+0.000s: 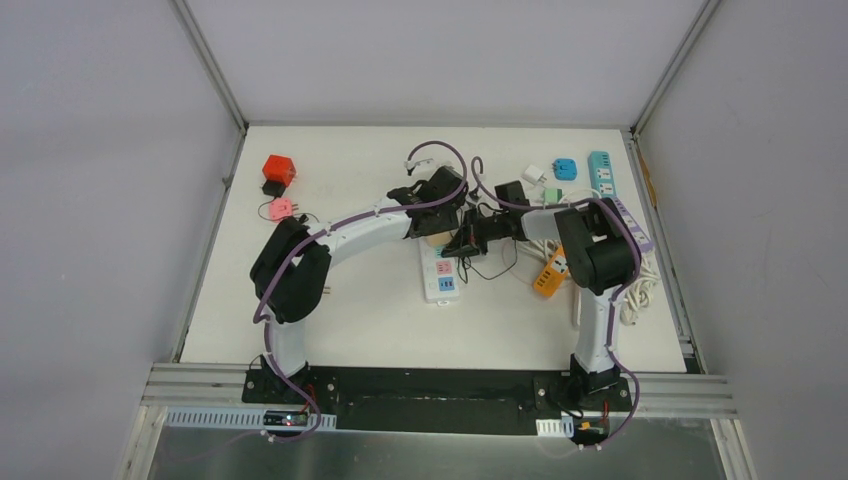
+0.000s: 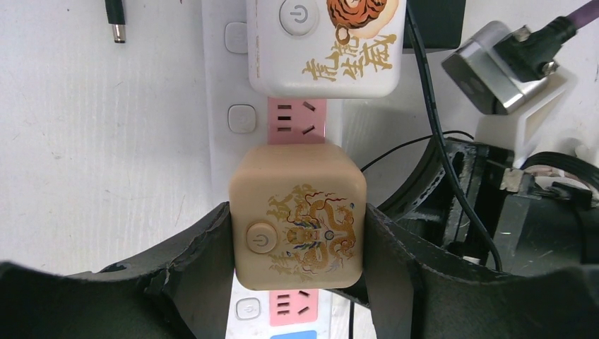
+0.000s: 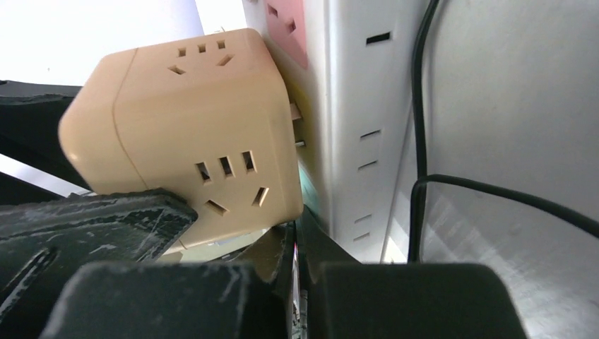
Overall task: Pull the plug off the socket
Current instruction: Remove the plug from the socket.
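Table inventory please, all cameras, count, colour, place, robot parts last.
power strip: 1, white, table centre
cube plug: 1, tan, on that strip
tiger cube: 1, white, same strip
red cube: 1, red, far left
pink plug: 1, pink, left
white adapter: 1, white, far right
blue cube: 1, blue, far right
teal strip: 1, teal, far right
orange strip: 1, orange, right
left gripper: 1, black, clamping the cube plug
right gripper: 1, black, beside the power strip

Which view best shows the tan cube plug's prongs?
Right wrist: side-on to the tan cube plug, its prongs partly exposed. Left wrist shows only its top between the left jaws; top external mostly hides it.
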`<state>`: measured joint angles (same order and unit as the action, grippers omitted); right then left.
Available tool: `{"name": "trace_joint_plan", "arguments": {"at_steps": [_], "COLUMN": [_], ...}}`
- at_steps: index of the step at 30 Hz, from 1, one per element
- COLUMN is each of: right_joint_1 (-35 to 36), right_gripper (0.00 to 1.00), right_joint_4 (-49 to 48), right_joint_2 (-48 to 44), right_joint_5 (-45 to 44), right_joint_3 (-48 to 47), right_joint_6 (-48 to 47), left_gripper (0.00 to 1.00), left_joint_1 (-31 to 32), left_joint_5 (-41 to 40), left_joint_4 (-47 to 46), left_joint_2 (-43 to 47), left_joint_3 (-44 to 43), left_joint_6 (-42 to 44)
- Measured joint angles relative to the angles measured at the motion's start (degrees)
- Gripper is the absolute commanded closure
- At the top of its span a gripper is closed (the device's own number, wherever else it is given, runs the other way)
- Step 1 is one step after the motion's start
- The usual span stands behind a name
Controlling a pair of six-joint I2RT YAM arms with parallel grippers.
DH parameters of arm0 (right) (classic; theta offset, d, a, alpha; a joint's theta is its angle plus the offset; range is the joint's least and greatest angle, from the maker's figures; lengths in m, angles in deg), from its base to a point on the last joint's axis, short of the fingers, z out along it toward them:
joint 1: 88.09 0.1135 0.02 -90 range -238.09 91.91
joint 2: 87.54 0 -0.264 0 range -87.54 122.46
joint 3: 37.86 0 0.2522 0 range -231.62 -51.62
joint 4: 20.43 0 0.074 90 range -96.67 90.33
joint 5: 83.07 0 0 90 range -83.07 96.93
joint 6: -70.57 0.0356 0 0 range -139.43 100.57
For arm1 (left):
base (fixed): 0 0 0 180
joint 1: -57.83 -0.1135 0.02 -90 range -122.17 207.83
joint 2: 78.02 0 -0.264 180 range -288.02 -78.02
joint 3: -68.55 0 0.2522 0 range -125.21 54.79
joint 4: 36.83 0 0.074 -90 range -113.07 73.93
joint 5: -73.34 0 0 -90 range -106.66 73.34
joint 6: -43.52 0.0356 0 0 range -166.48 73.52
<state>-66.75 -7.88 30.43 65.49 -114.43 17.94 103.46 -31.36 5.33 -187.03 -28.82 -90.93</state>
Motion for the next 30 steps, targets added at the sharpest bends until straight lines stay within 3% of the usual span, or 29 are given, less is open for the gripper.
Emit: {"name": "trace_joint_plan", "arguments": {"at_steps": [6, 22, 30], "right_joint_1": [0.57, 2.51, 3.52], "right_gripper": [1.0, 1.0, 1.0], "right_joint_4": [-0.31, 12.76, 14.58], "right_joint_2": [0.39, 0.37, 0.42], "right_joint_5": [0.17, -4.9, -6.56], "right_joint_3": [0.39, -5.09, -6.64], "right_joint_6": [1.09, -2.54, -4.37], "left_gripper": [1.0, 1.0, 1.0], "left_joint_1": [0.0, 1.62, -4.07], "left_joint_5": [-0.2, -5.77, 6.1], "left_joint_4": [-0.31, 7.06, -0.66], "left_joint_2": [0.17, -1.95, 3.65], "left_joint_3": [0.15, -4.79, 3.89], "left_joint_6": [-1.22, 1.7, -2.51]}}
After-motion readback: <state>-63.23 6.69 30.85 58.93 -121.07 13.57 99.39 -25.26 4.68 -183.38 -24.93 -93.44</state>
